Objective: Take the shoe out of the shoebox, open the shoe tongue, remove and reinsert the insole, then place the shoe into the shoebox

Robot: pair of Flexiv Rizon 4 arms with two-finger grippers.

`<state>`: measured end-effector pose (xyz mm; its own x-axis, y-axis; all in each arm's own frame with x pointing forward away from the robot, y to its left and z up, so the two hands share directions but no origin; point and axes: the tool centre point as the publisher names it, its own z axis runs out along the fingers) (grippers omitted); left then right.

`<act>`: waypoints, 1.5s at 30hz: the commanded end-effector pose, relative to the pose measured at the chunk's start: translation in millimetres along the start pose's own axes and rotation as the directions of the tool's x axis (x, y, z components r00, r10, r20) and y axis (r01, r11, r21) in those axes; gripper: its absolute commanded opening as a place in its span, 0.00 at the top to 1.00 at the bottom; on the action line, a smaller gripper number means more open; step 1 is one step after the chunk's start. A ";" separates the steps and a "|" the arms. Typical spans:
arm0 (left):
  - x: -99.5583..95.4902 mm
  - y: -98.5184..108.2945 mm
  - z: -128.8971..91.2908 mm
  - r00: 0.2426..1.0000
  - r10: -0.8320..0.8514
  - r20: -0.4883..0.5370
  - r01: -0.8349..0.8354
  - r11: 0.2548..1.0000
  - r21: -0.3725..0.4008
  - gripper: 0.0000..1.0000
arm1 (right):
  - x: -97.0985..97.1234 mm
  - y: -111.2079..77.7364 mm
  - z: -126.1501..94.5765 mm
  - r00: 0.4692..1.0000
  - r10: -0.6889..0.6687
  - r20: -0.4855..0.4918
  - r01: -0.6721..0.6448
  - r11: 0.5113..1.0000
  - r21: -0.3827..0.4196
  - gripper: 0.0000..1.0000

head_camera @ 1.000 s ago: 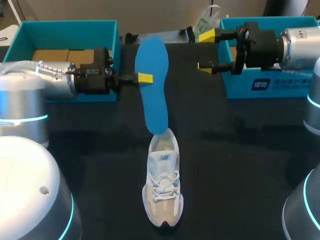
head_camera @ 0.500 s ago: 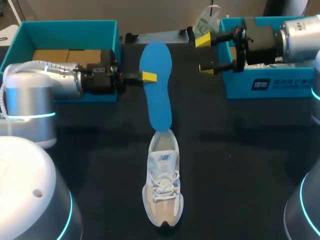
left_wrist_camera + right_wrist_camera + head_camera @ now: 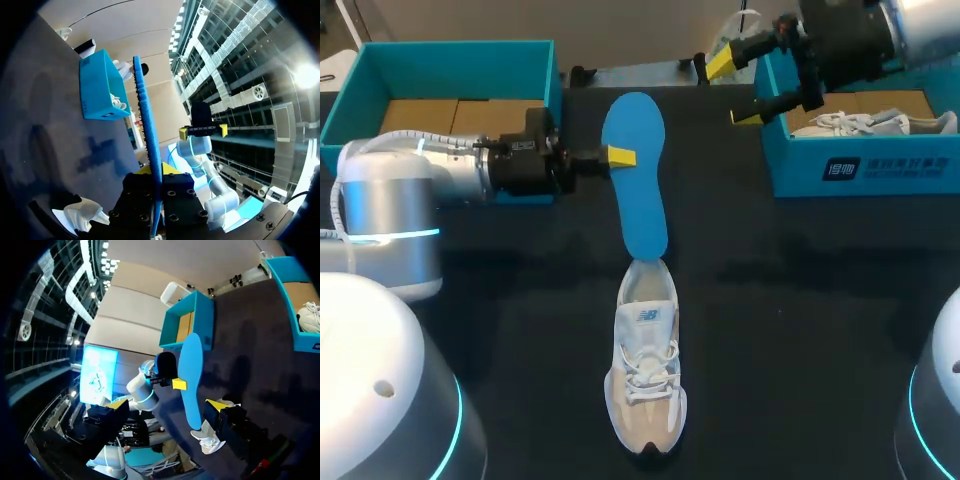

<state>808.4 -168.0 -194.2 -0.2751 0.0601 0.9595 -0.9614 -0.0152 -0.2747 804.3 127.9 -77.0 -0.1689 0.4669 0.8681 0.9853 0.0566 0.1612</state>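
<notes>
The left shoebox sits at the desk's far left corner, and my left arm comes in just in front of it. The left hand is clamped on the edge of the blue insole. In the left wrist view the insole runs edge-on between the two fingers, so the grip looks firm.

Over the last second that arm has carried the insole a little to the right. It now lines up more nearly with the shoe, which lies mid-desk with its toe toward me. The insole's narrow end meets the shoe's heel opening — I cannot tell whether it is tucked inside or only resting on the collar.

The bigger change is on the right. The right hand, fingers spread wide and holding nothing, has turned nearly in place while its arm swung toward the far side. That uncovers the right shoebox with a second pale shoe in it.

My read is that the right hand is coming round to help with the insole — the shoe is out and the insole is mostly free of it. The return to the box is yet to come.
</notes>
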 end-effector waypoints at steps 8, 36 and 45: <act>-6.1 0.8 -1.2 0.990 -0.138 -0.014 0.138 0.990 0.012 1.00 | 23.3 -2.2 7.9 0.931 -0.017 0.365 0.006 0.999 0.031 0.00; -6.1 0.8 -1.2 0.990 -0.138 -0.014 0.138 0.990 0.012 1.00 | 66.5 11.5 75.2 0.574 -0.073 0.816 -0.071 0.988 0.138 0.00; -6.1 0.8 -1.2 0.990 -0.138 -0.014 0.138 0.990 0.012 1.00 | 74.0 0.9 81.7 0.510 -0.096 0.855 -0.050 0.989 0.141 0.00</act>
<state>809.5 -167.2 -199.3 -0.1398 0.0738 0.9874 -0.9901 -0.0182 -0.1389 796.9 230.2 -54.1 -0.1575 0.9614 0.2255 0.9875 0.1524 0.0396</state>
